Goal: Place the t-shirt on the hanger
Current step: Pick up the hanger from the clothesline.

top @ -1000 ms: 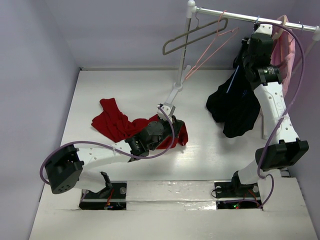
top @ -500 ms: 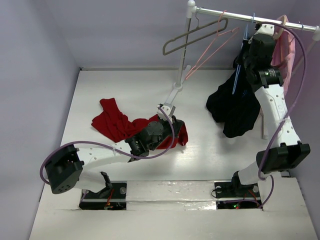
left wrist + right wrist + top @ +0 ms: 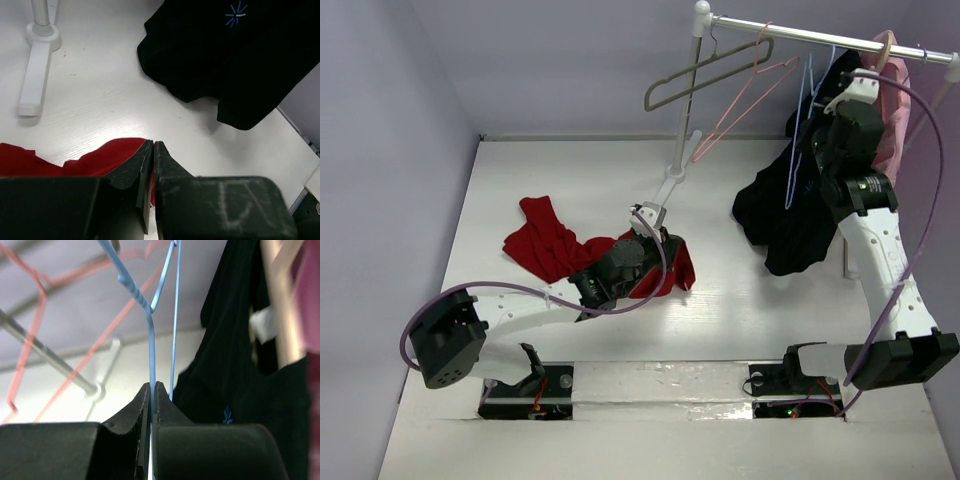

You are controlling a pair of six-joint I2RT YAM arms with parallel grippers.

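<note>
The red t-shirt [image 3: 555, 250] lies crumpled on the white table, left of the middle. My left gripper [image 3: 665, 255] sits at its right edge, shut, with red cloth [image 3: 100, 157] pinched between the fingers [image 3: 142, 160]. The thin light-blue hanger [image 3: 794, 150] hangs tilted in front of the black garment, just under the rail. My right gripper [image 3: 152, 385] is shut on one of its wires [image 3: 150, 340]. In the top view the right fingertips are lost against the black cloth.
A white rack pole [image 3: 688, 90] carries a rail [image 3: 790, 30] holding a grey hanger [image 3: 705, 75], a pink hanger [image 3: 740, 100], a black garment [image 3: 785, 220] and a pink garment [image 3: 895, 100]. The rack's foot [image 3: 35, 75] lies just beyond the shirt.
The right gripper has closed on the blue hanger. The left gripper has stayed shut and has barely shifted.
</note>
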